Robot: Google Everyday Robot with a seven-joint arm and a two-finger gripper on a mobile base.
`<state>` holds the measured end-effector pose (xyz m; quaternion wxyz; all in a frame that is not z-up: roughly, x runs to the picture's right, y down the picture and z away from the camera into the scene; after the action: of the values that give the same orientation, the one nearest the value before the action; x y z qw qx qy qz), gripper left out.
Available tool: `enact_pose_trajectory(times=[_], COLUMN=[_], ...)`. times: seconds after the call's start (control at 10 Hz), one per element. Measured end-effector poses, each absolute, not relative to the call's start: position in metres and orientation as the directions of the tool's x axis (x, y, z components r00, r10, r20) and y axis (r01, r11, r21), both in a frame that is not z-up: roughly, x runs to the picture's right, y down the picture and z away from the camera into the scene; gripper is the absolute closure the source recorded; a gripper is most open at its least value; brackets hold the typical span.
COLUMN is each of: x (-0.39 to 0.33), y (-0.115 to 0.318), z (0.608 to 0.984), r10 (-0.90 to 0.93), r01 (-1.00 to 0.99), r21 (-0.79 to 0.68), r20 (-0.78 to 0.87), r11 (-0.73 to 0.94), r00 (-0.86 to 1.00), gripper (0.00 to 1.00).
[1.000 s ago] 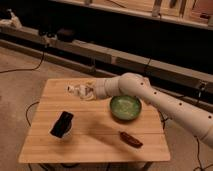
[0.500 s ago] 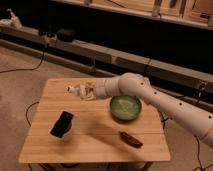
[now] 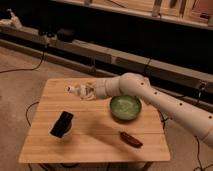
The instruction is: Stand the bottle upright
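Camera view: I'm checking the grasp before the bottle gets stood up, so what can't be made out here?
- Gripper, shut at the table's far left: its contact with the bottle is too blurred to confirm.
- Bottle: cap end and label too small to tell.
- Arm: cut off by the right edge.

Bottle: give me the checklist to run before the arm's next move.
1. Gripper at the bottle, over the table's far left part: ok.
2. Gripper shut on the bottle: ok.
3. Bottle upright: not ok, it lies sideways.
4. Green bowl apart from the bottle, to its right: ok.
5. Black object and brown object nearer the front edge, away from the bottle: ok.
6. Bottle lifted off the table: ok.
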<state>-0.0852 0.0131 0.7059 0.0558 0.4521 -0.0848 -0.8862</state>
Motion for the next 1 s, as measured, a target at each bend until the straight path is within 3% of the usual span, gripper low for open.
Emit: enact_pose_trajectory(times=[0.6,1.0], x=[-0.104,-0.076], y=[0.012,0.02], z=[0.698,0.707], r10=[-0.264,-0.343], r01=[0.114,0.248], r21=[0.239,0.254], r20=[-0.836,-0.826], r11=[-0.964,-0.935], r00=[-0.481,-0.447], gripper=[1.0,1.0])
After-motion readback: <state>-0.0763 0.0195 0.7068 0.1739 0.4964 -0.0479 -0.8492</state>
